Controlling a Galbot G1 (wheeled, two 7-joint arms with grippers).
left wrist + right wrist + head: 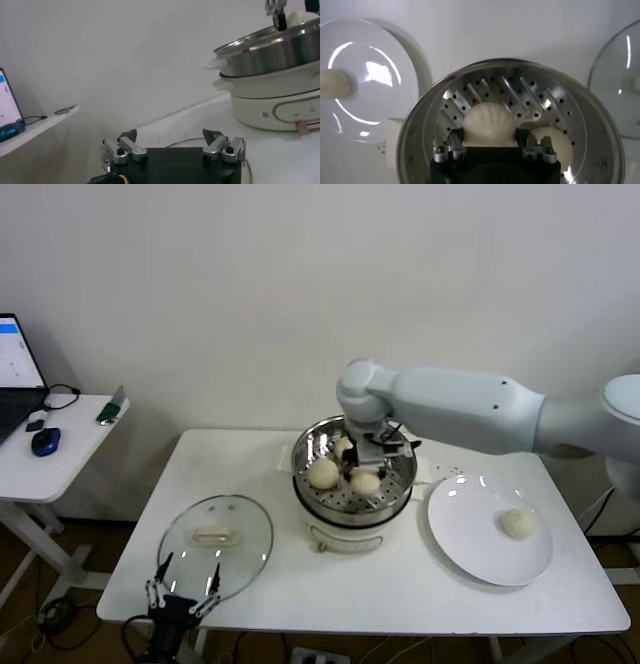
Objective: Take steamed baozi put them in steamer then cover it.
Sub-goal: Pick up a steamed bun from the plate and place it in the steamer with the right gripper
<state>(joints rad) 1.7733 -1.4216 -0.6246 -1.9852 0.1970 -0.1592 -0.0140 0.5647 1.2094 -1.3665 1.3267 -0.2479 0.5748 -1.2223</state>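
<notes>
The steamer (392,494) is a shiny perforated basket on a cream pot base at the table's middle. Inside it lie two steamed baozi (322,473) (365,481), and to the right of them a third baozi (488,125) sits between the fingers of my right gripper (489,139), which reaches down into the basket and is shut on it. One more baozi (518,523) rests on the white plate (470,549) to the right. The cover (215,534), a glass lid with a cream handle, lies flat at the front left. My left gripper (185,582) hangs open just before it, holding nothing.
A side table (70,439) with a laptop, a mouse and cables stands at the far left. The white wall runs close behind the table. From the left wrist view the pot base (275,100) stands ahead of the open left gripper (172,139).
</notes>
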